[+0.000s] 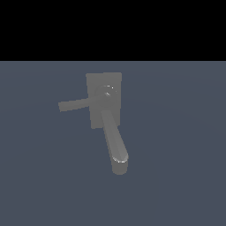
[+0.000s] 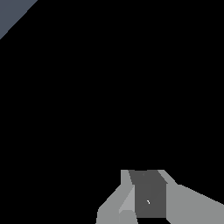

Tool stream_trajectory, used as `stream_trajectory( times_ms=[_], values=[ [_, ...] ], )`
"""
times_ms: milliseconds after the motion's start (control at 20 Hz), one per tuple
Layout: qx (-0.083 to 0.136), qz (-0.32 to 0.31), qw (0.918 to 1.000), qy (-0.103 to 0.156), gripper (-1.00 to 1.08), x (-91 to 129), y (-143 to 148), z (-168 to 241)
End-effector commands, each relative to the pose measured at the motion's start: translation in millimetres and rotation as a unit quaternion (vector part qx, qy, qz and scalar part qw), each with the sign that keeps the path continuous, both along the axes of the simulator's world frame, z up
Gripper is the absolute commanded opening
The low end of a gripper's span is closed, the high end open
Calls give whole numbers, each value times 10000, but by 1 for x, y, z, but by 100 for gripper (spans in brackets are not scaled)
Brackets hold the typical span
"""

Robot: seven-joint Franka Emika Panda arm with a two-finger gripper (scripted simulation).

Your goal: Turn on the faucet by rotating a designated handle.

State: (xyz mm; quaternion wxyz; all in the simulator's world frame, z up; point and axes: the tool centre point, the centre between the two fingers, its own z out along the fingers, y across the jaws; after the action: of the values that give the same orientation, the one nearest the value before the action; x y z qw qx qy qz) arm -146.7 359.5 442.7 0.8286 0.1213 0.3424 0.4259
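The faucet [image 1: 105, 99] is a dull grey fixture with a squarish base block, in the middle of the exterior view. Its thick round spout [image 1: 114, 141] runs toward the camera and ends in a bent tip. The handle [image 1: 74, 105] is a thin flat-ended bar pointing from the pivot toward the exterior view's left. My gripper [image 2: 148, 175] shows only in the wrist view, as two light grey fingers [image 2: 188, 205] with a dark grey face between them. No part of the faucet shows in that view. The arm is out of the exterior view.
The faucet stands on a plain blue-grey floor [image 1: 176, 176]. A black band fills the top of the exterior view. The wrist view is almost all black, with a small wedge of floor [image 2: 11, 13] in one corner.
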Motion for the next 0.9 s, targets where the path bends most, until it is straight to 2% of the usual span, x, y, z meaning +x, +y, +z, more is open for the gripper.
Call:
stream_trajectory(
  times_ms=[0,200,450,650,850],
  values=[
    [-499,6,9984,264,-100,13,0,-38],
    [-1251,-44,9894,733,-100,33,-9,-99],
    [-2061,-176,9691,1343,-100,52,-34,-172],
    [-2520,-296,9514,1746,-100,62,-57,-216],
    [-2834,-402,9360,2047,-100,67,-77,-248]
  ],
)
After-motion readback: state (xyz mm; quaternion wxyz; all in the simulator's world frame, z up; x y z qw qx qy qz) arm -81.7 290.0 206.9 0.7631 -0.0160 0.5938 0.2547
